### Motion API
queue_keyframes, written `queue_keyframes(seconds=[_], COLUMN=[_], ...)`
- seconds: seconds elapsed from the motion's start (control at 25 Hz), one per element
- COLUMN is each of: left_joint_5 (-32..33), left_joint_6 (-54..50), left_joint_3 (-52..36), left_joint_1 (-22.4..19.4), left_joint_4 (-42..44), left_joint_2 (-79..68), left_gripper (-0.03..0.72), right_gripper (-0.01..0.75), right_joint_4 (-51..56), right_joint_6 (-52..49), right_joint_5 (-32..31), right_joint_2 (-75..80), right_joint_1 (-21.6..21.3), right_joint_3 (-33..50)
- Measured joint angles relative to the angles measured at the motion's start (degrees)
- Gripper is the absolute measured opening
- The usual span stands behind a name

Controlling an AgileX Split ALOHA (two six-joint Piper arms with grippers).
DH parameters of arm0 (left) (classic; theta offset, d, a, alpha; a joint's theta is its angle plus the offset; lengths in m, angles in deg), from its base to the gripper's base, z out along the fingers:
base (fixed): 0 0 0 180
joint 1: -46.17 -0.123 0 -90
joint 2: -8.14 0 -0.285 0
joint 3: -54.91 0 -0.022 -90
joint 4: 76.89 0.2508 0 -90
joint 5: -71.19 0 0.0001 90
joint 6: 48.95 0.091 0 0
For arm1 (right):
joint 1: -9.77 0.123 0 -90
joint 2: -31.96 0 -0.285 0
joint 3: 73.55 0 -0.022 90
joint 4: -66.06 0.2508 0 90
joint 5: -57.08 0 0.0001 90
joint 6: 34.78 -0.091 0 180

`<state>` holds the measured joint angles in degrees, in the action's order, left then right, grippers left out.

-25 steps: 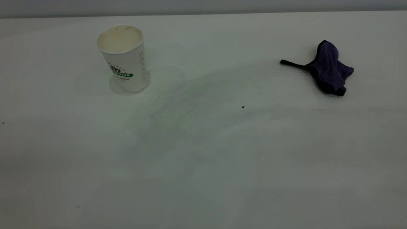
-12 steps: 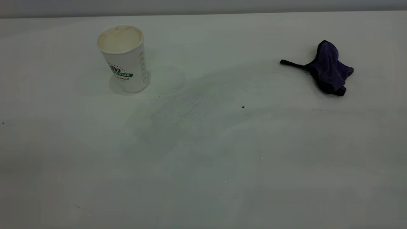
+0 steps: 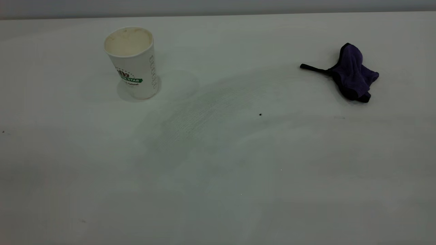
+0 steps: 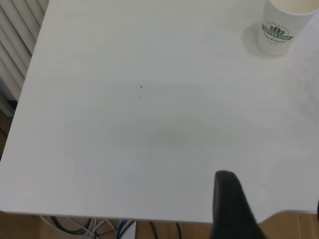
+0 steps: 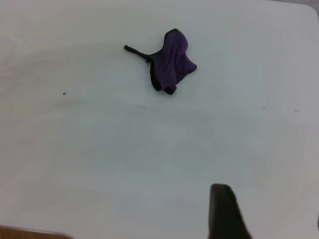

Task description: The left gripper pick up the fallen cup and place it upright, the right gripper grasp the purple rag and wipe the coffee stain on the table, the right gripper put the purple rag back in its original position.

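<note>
One cup (image 3: 131,63) is standing upright at the far left of the surface (image 3: 218,177), and one purple rag (image 3: 352,73) is lying crumpled at the far right, well apart from it. One tiny black speck (image 3: 260,114) is sitting between them. The left hand (image 4: 232,209) and right hand (image 5: 224,211) are each showing a single dark finger, far from cup and rag; both are open.

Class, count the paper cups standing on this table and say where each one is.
1. The cup stands upright at the table's far left, well apart from the purple rag at far right.
</note>
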<state>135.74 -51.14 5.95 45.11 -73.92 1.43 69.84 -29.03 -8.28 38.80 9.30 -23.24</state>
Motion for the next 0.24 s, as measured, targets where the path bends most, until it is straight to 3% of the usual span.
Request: queue_keyframes(seconds=[0.24], left_joint_5=[0.0], left_joint_6=[0.0], left_joint_3=[0.0], left_joint_1=[0.0], left_joint_4=[0.0], left_joint_2=[0.0], left_gripper=[0.474], right_gripper=[0.364], right_joint_4=[0.0], right_joint_6=[0.0], right_joint_5=[0.0], right_joint_2=[0.0], right_joint_1=[0.0], right_joint_3=[0.0])
